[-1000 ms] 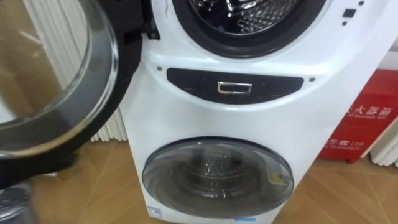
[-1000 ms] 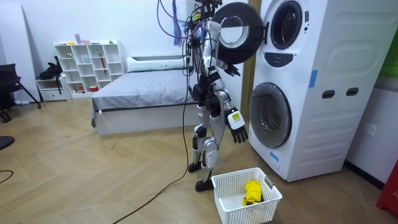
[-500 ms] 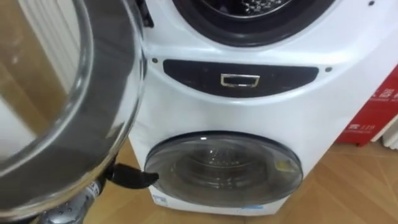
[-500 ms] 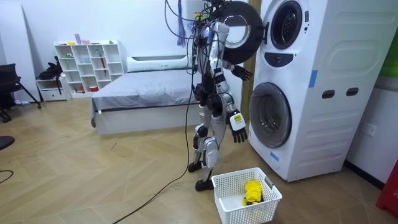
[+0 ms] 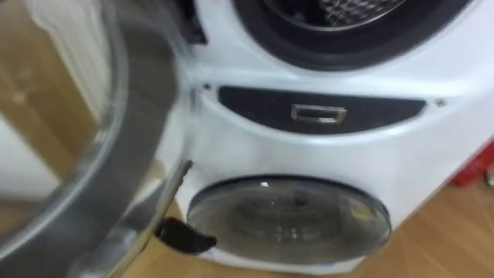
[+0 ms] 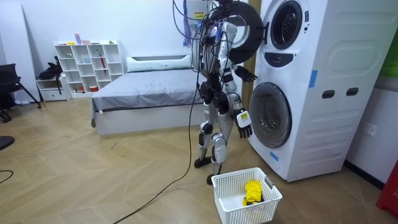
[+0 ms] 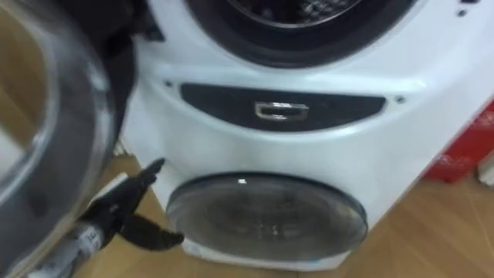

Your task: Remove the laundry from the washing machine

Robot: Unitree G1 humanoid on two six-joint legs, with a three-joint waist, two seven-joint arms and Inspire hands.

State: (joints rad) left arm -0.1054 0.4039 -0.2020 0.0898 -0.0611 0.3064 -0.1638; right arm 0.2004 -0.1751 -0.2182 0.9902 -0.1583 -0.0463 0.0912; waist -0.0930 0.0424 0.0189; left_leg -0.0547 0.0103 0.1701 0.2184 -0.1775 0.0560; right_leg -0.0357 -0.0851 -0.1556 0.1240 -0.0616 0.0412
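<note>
Hovering at lower left with fingers spread and nothing in them, the dark left hand [image 7: 122, 210] sits beneath the round glass open door [image 7: 46, 116]. The steel upper drum [image 7: 285, 9] lies up and right of it; any clothes inside are hidden. The right hand [image 6: 243, 122] hangs slack, farther away. A yellow garment [image 6: 252, 191] lies in the white plastic basket [image 6: 231, 184].

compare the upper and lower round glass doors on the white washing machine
The upper round glass door is swung open; the lower round glass door is shut. The upper's rim is thick and black, the lower's slim. Both are round and glazed.
</note>
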